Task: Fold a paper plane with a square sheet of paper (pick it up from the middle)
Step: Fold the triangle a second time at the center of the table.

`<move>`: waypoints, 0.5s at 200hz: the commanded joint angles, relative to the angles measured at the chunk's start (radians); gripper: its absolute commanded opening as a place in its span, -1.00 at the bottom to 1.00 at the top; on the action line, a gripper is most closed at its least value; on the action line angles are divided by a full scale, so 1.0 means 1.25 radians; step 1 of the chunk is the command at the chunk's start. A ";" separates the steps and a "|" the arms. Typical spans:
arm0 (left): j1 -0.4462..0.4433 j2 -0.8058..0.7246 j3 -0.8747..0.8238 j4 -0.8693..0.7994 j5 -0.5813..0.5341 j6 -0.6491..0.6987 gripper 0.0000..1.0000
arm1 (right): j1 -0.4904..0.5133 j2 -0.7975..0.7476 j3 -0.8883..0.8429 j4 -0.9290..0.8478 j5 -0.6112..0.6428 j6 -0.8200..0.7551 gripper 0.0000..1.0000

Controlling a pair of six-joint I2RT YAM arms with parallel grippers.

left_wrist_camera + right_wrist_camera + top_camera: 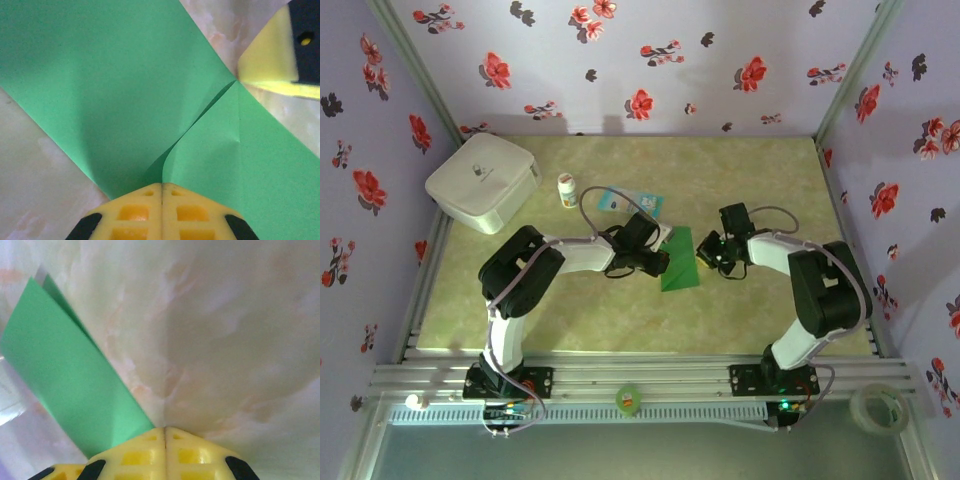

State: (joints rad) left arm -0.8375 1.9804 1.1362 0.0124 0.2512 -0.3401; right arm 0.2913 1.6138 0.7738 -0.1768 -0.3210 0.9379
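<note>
Sheet lies between my arms
Both clenched: left gripper [162, 189] on the square sheet of paper [115, 90], right gripper [165, 430] at its edge.

Paper sheet [680, 265] between left claw [658, 262] and right claw [705, 258], packet [630, 203] just behind, box [483, 181] far left

A big white box [482, 181] sits at the far left corner of the counter [760, 170]. A little white bottle [567, 189] stands beside it, then a blue-and-white packet [625, 202]. A green roll [628, 399] lies at the near edge
</note>
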 commanded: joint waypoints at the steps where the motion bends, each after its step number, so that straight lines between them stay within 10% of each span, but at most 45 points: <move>1: 0.002 0.033 -0.028 -0.075 -0.015 0.008 -1.00 | 0.003 -0.075 0.005 -0.036 0.036 -0.057 -0.94; 100: 0.002 0.028 -0.008 -0.079 -0.020 0.004 -1.00 | 0.056 0.048 0.031 0.081 -0.239 -0.037 -1.00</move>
State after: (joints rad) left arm -0.8375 1.9804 1.1362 0.0135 0.2508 -0.3405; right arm 0.3580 1.6413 0.7940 -0.1268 -0.5449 0.8669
